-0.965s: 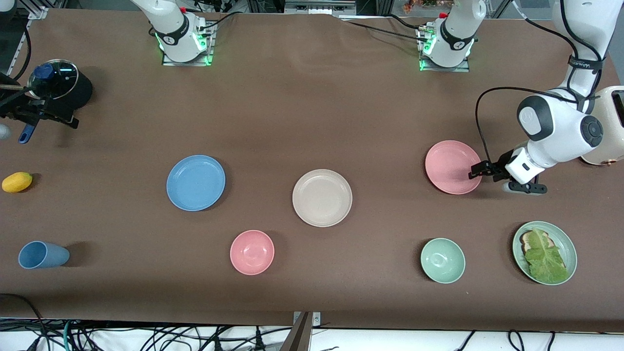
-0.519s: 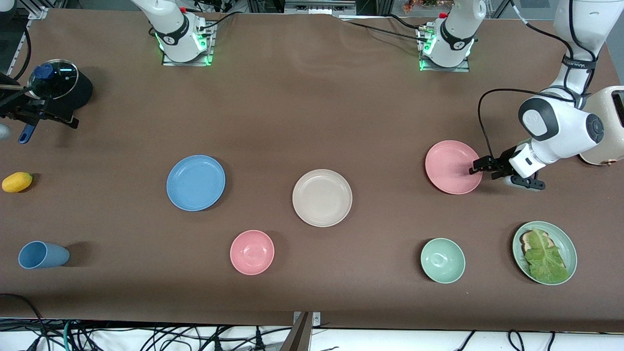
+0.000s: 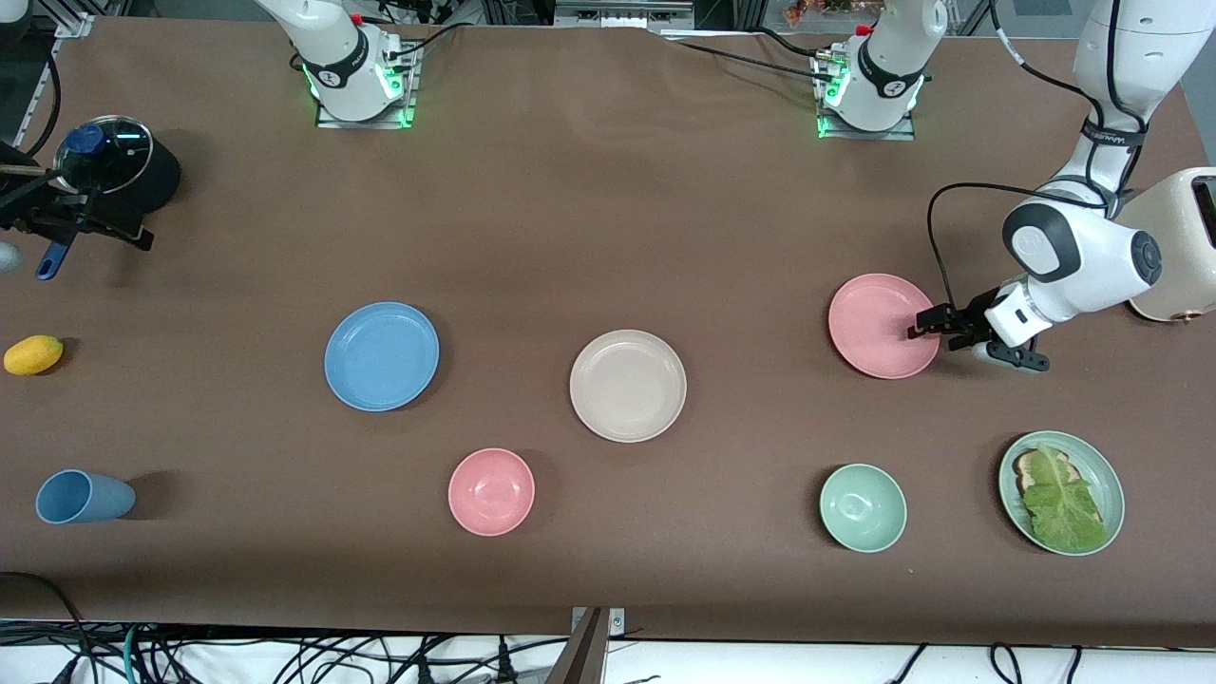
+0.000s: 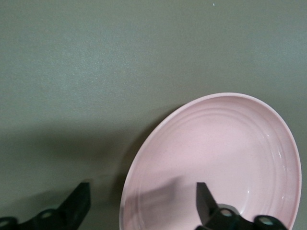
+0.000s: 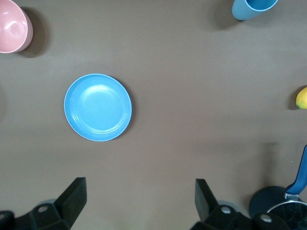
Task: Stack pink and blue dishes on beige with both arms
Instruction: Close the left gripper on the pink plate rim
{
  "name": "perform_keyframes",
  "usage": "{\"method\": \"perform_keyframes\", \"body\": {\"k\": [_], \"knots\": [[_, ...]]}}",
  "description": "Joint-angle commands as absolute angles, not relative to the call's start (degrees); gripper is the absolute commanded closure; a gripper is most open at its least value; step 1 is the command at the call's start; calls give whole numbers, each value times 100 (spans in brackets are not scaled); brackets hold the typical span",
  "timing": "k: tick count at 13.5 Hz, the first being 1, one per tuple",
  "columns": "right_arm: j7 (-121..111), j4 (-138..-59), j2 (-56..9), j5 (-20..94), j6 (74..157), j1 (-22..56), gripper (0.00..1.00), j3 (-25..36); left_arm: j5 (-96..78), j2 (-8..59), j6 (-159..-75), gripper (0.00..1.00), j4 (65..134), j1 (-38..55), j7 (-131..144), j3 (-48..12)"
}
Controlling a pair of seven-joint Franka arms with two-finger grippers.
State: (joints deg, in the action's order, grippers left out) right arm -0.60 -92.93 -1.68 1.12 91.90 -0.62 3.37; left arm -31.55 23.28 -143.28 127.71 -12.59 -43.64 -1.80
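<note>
The beige plate [image 3: 628,385] lies mid-table. The blue plate [image 3: 382,356] lies beside it toward the right arm's end, the pink plate [image 3: 879,326] toward the left arm's end. My left gripper [image 3: 923,325] is low at the pink plate's rim on the side toward the left arm's end, and it is open. In the left wrist view the left gripper [image 4: 144,187] straddles the rim of the pink plate [image 4: 216,158], one finger over the plate and one outside it. My right gripper [image 5: 139,184] waits open and empty, high over bare table, looking down on the blue plate [image 5: 98,107]. It is at the left edge of the front view.
Nearer the camera stand a pink bowl [image 3: 491,491], a green bowl [image 3: 863,507], a green plate with bread and lettuce [image 3: 1061,491] and a blue cup [image 3: 84,496]. A lemon [image 3: 33,354] and a lidded black pot [image 3: 119,166] are at the right arm's end. A cream toaster [image 3: 1183,247] stands beside the left arm.
My left gripper has edged a little inward over the pink plate's rim, and the left arm's wrist has swung toward the bases. No plate has moved.
</note>
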Motion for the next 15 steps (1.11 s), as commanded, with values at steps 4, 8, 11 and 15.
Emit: {"method": "perform_keyframes", "body": {"k": [4,8,11,15], "knots": [[-88,-9316,-141,79,9158,-88,0,343,-3366,2312,-14361,99,12762,-1266,-4614,-193],[-44,-9290,-211,97,9237,-149,0,352,-3357,2303,-14344,100,12762,-1266,-4701,-193],[-44,-9290,-220,132,9237,-220,0,352,-3366,2303,-14344,100,12762,-1266,-4799,-193],[-105,-9299,-150,123,8984,-220,0,439,-3357,2128,-14169,100,12613,-1196,-4632,-193]]}}
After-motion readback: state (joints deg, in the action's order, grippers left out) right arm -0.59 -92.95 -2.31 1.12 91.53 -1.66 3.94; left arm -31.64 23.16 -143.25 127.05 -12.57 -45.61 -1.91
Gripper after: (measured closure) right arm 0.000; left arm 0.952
